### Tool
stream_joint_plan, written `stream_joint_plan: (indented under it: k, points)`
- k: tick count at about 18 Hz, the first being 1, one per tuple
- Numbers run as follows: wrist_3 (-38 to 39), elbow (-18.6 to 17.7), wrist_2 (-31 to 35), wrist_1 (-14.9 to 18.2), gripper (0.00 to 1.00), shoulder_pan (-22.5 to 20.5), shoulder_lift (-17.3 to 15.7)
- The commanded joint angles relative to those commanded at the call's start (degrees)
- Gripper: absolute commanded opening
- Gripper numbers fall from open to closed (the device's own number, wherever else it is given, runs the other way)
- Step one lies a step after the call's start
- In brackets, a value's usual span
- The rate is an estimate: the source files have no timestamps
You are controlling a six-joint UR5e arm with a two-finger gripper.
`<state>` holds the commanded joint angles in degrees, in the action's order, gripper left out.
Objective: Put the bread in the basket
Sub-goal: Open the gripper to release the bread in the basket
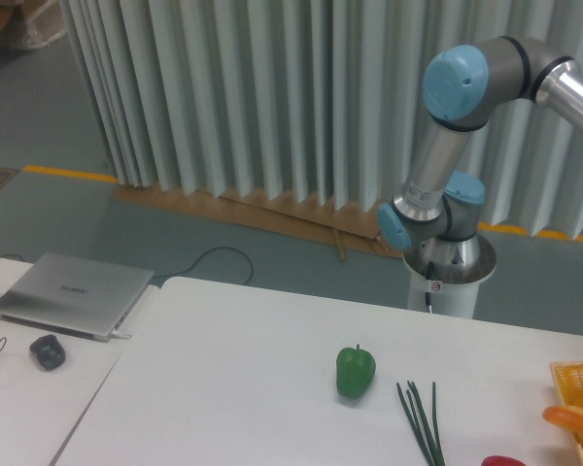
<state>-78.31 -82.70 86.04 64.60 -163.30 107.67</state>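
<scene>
At the right edge of the table a corner of the yellow-orange basket (575, 375) shows, cut off by the frame. An orange rounded end of the bread (569, 419) pokes into view just below that corner, lying across the basket's rim; the rest of it is out of frame. The arm's elbow (462, 83) and base (445, 254) stand behind the table. The upper arm runs out of the frame at the right, and the gripper is not in view.
A green pepper (355, 371) stands mid-table. Thin green stalks (420, 422) lie to its right. A red object (503, 461) peeks in at the bottom edge. A laptop (70, 291) and a mouse (47, 350) sit on the separate table at the left.
</scene>
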Motion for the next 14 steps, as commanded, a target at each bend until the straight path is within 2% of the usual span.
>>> stream_joint_plan:
  k: [14]
  points:
    - [0.2, -0.7, -0.1, 0.1, 1.0, 0.6, -0.2]
